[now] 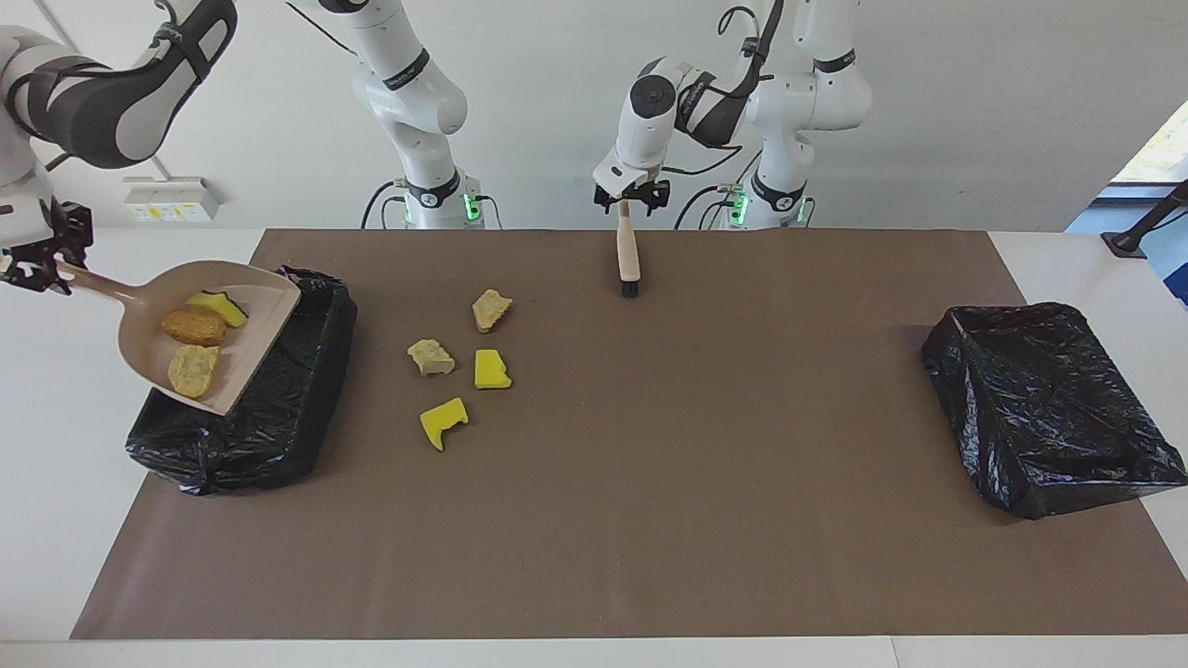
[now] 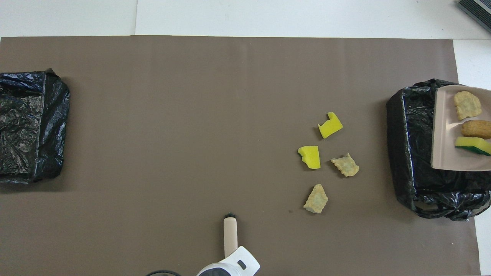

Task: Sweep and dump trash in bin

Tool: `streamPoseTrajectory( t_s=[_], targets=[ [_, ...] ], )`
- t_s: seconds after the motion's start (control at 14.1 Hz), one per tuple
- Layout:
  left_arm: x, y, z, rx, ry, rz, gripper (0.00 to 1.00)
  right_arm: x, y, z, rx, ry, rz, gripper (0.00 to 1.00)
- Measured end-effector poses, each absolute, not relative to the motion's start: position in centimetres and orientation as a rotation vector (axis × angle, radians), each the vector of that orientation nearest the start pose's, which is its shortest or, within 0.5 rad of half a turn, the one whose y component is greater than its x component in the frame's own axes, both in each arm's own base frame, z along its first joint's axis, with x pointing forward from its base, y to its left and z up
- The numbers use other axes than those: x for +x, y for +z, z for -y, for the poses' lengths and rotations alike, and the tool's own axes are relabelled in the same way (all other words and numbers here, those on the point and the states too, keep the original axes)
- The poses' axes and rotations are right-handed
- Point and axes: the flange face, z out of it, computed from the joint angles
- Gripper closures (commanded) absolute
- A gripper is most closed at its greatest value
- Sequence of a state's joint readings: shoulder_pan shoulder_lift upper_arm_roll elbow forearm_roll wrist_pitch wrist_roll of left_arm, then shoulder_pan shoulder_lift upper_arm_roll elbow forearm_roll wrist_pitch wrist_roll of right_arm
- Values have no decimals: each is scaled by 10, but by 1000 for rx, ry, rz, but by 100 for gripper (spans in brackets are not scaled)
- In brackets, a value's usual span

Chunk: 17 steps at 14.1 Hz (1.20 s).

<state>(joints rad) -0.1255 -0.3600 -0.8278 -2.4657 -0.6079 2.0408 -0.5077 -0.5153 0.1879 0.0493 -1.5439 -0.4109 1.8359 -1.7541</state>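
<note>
My right gripper [image 1: 37,264] is shut on the handle of the pale pink dustpan [image 1: 264,311] and holds it in the air over the black-bagged bin [image 1: 278,417] at the right arm's end. The pan holds three pieces of trash: a yellow sponge bit [image 1: 218,308], an orange-brown oval [image 1: 193,326] and a beige chunk [image 1: 193,369]. Several scraps lie on the brown mat beside the bin: two beige chunks [image 1: 490,309] [image 1: 431,357] and two yellow bits [image 1: 490,369] [image 1: 444,422]. My left gripper [image 1: 629,199] is open at the beige brush [image 1: 628,255], bristles down.
A second black-bagged bin [image 1: 1049,408] stands at the left arm's end of the mat. In the overhead view the dustpan [image 2: 445,130] is cut off by the picture's edge over the bin [image 2: 406,145], and the brush [image 2: 230,235] is close to the robots' edge.
</note>
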Motion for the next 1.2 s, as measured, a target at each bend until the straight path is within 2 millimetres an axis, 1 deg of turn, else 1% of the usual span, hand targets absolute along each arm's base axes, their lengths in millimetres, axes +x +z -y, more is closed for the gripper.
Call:
streamPoseTrajectory(
  t_s=[0.07,0.14,0.28,0.35,0.5,0.57,0.64,0.78,0.85,0.92,0.99,1.13,1.2],
  targets=[
    [249,388,362,-3254,381,-108,0,553,552,312,-2585,570,2183,100],
    [274,407,349,-3263,316,-114,0,556,542,305,-2556,605,2235,100],
    [320,448,317,-3254,217,-163,0,560,521,287,-2511,693,2322,100],
    [341,470,298,-3256,181,-188,0,560,516,278,-2496,738,2350,100],
    [383,513,252,-3246,134,-240,0,562,515,261,-2464,788,2399,100],
    [401,531,233,-3235,119,-251,0,562,516,257,-2456,796,2413,100],
    [419,550,215,-3227,103,-241,0,563,518,253,-2446,808,2427,100],
    [459,589,179,-3243,45,-169,0,565,517,247,-2427,826,2447,100],
    [476,607,161,-3249,16,-137,0,565,517,245,-2418,840,2456,100],
    [488,622,146,-3238,3,-137,0,566,516,244,-2409,856,2465,100],
    [497,636,135,-3211,7,-175,0,566,515,242,-2395,874,2477,100],
    [508,654,127,-3178,32,-257,0,566,512,235,-2380,909,2493,100],
    [513,662,123,-3174,42,-266,0,565,512,233,-2390,930,2490,100]
  ],
)
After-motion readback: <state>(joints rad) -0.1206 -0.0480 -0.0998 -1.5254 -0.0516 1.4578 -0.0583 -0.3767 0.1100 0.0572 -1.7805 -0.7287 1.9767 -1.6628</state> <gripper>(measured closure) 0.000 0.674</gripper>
